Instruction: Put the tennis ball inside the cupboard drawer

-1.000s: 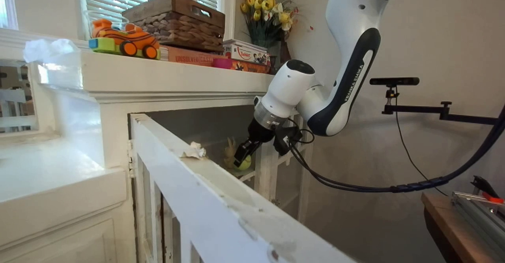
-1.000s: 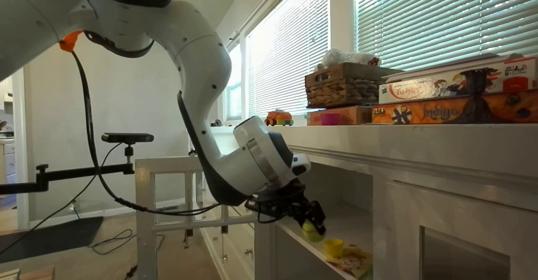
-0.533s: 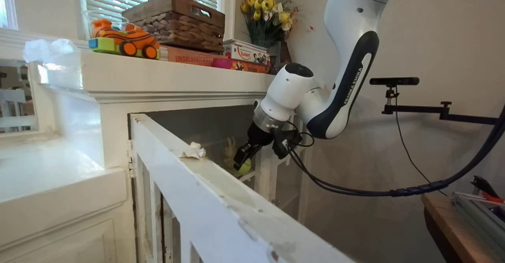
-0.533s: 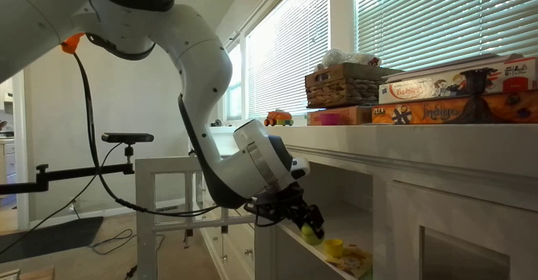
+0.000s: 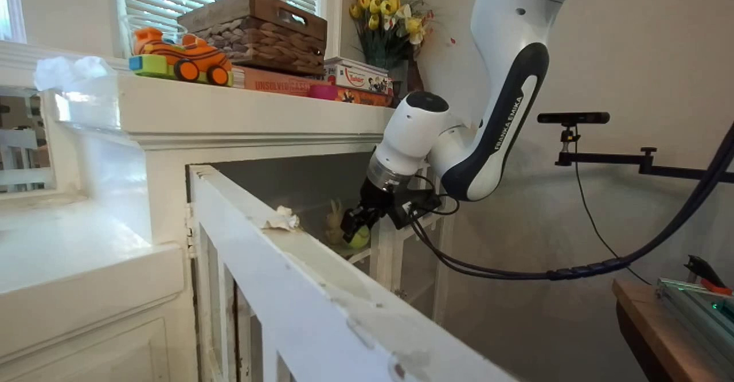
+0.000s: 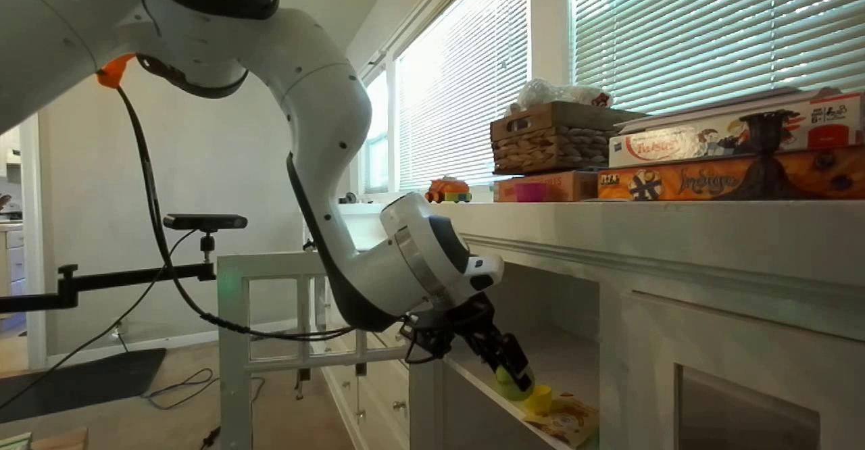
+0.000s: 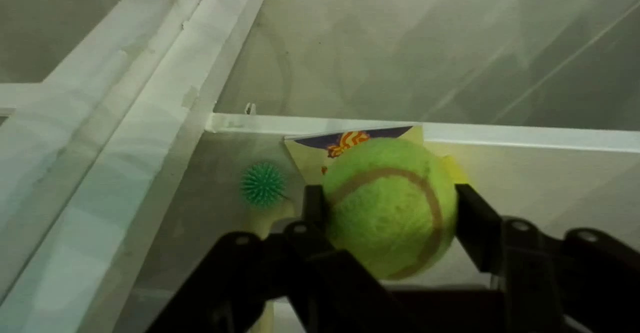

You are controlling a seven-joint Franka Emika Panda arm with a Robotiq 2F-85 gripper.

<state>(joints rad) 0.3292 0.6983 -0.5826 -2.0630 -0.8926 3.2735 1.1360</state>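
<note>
The yellow-green tennis ball (image 7: 390, 208) sits between the two black fingers of my gripper (image 7: 387, 210), which press on it from both sides. In both exterior views the ball (image 5: 360, 237) (image 6: 511, 385) shows at the fingertips, partly hidden by them. The gripper (image 5: 352, 232) (image 6: 519, 369) points down into the open cabinet compartment (image 6: 567, 348). The ball is at the front edge of its shelf. I cannot tell whether it touches the shelf. The white-framed glass door (image 5: 344, 290) (image 6: 233, 348) stands open.
On the shelf are a yellow cup (image 6: 539, 401) beside the ball, a patterned packet (image 6: 567, 423), a green spiky ball (image 7: 263, 184) and a rabbit figure (image 5: 334, 221). A white cabinet post (image 7: 165, 118) stands beside the gripper. The thick cabinet top (image 6: 649, 223) overhangs the opening.
My gripper, with the ball in it, has dropped slightly, then shifted a little toward the yellow cup and deeper over the shelf. The wrist has turned slightly.
</note>
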